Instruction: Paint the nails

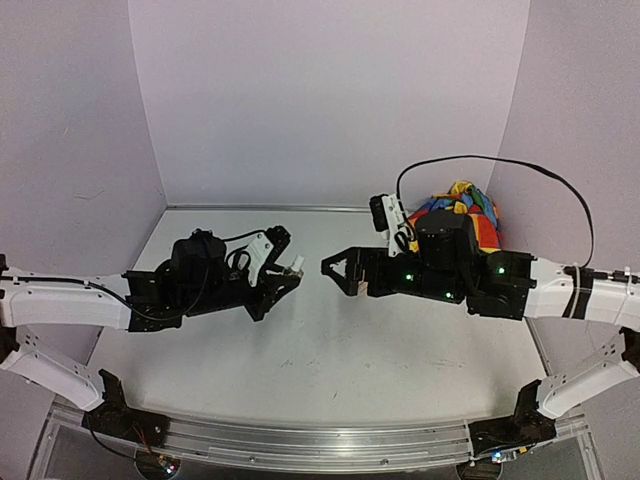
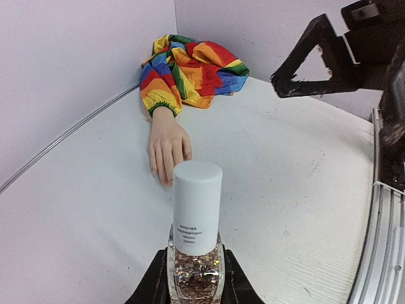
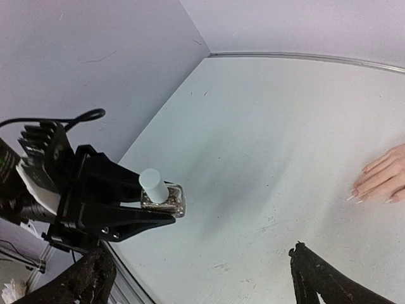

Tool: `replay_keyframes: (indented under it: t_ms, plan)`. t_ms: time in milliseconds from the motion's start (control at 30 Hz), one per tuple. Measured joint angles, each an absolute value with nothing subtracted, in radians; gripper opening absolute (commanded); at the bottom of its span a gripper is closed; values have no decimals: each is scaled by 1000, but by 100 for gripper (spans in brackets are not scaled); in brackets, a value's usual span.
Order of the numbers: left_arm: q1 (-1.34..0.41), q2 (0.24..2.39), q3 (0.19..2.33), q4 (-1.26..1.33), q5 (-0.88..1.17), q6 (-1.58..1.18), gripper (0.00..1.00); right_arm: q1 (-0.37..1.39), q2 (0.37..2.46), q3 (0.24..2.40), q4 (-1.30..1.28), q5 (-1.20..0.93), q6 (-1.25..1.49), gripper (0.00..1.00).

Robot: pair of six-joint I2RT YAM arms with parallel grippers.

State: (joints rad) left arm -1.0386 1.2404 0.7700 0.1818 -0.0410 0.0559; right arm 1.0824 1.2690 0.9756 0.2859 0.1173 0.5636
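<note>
My left gripper [image 1: 285, 275] is shut on a small polish bottle [image 2: 196, 266] with glittery pinkish contents and a white cap [image 2: 197, 212], held above the table with the cap on. The bottle also shows in the right wrist view [image 3: 162, 196]. The peach mannequin hand [image 2: 168, 144] lies palm down, its pale nails [image 2: 166, 179] pointing toward the bottle. Its rainbow sleeve [image 2: 190, 68] is bunched in the far right corner [image 1: 462, 207]. My right gripper [image 1: 338, 273] is open and empty, facing the bottle, above the hand. The hand's fingertips [image 3: 357, 195] show at the right edge of the right wrist view.
Lilac walls close the table [image 1: 330, 350] at the back and both sides. A metal rail [image 1: 320, 440] runs along the near edge. A black cable [image 1: 500, 165] loops above the right arm.
</note>
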Motion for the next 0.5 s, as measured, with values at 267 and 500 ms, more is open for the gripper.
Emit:
replay_keyframes:
  t_ms: [267,500]
  plan:
    - [-1069,1289,791,176,-144,52,0,1083,1415,1056,336,160,742,80]
    - [-1088,1290,793,175,-182,28,0,1108,1554,1148,338,226,846,51]
